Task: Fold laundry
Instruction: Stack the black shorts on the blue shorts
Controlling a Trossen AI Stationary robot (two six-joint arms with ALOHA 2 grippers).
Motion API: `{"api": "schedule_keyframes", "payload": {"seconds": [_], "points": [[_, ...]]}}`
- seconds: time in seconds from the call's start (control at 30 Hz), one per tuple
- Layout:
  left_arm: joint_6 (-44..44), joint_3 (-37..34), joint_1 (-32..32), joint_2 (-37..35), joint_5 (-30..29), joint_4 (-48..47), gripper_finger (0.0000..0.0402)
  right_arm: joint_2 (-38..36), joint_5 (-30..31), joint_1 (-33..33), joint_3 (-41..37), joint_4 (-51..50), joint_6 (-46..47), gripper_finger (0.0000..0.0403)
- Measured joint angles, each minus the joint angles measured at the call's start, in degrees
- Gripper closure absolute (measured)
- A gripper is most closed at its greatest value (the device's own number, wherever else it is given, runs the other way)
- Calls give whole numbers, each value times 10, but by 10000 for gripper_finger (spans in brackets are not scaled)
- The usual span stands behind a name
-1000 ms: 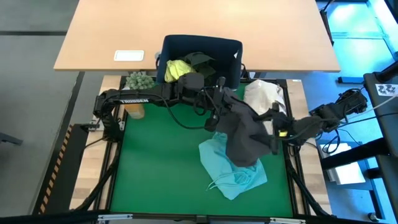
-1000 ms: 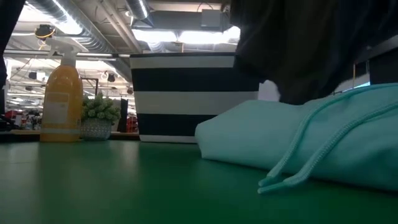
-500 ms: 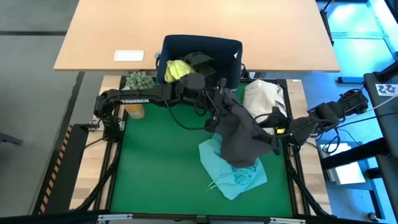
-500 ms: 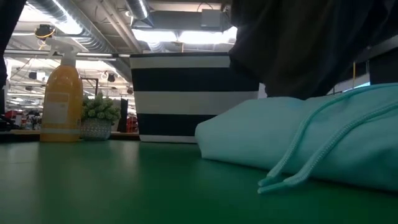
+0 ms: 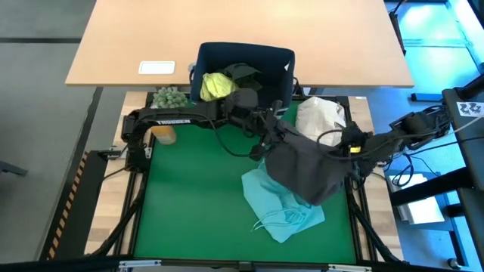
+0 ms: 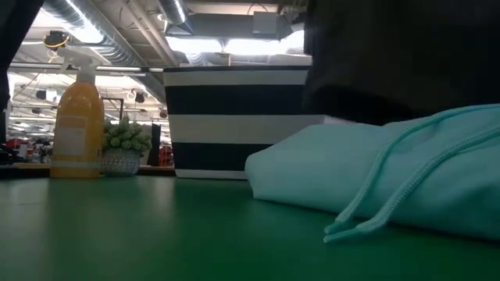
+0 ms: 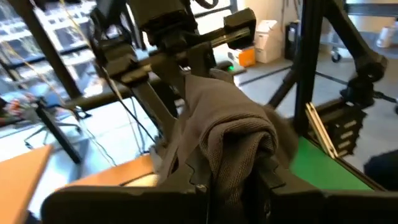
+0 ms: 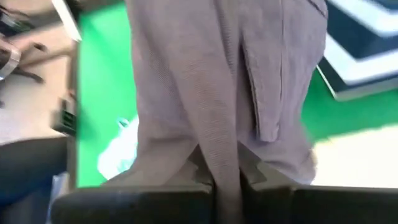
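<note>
High view: the charcoal grey garment (image 5: 306, 168) hangs stretched between both arms at about 3 o'clock on the green tabletop (image 5: 189, 204), over the turquoise garment (image 5: 281, 205). The left gripper (image 5: 274, 132) has its jaws clamped on the garment's 10 o'clock corner; the right gripper (image 5: 344, 151) has its jaws pinched tight on its 2 o'clock edge.

We logged a charcoal grey garment (image 5: 306, 170), a turquoise garment (image 5: 283, 204), a yellow-green shirt (image 5: 215, 83), a green mat (image 5: 193, 200), a navy bin (image 5: 246, 57) with black-and-white stripes, and an orange bottle (image 6: 76, 129).
</note>
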Motion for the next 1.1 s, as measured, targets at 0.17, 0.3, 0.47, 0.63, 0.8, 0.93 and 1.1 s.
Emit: {"api": "schedule_keyframes", "payload": {"seconds": [0.17, 0.3, 0.47, 0.63, 0.8, 0.93, 1.1], "points": [[-2, 0, 9, 34, 42, 5, 364, 29, -22, 0, -30, -15, 19, 390], [-17, 0, 15, 51, 77, 1, 364, 67, -48, 1, -45, 10, 20, 396], [-18, 0, 7, 48, 110, -32, 364, 118, -72, 29, -48, 88, 23, 388], [23, 0, -8, 46, 137, -107, 364, 173, -82, 59, -48, 166, 17, 391], [43, 0, -24, 46, 105, -171, 364, 236, -88, 71, -48, 215, 5, 382], [30, 0, -38, 46, 48, -192, 324, 280, -98, 71, -48, 242, -8, 383], [48, 6, -56, 43, -25, -264, 255, 319, -107, 71, -48, 274, -13, 384]]}}
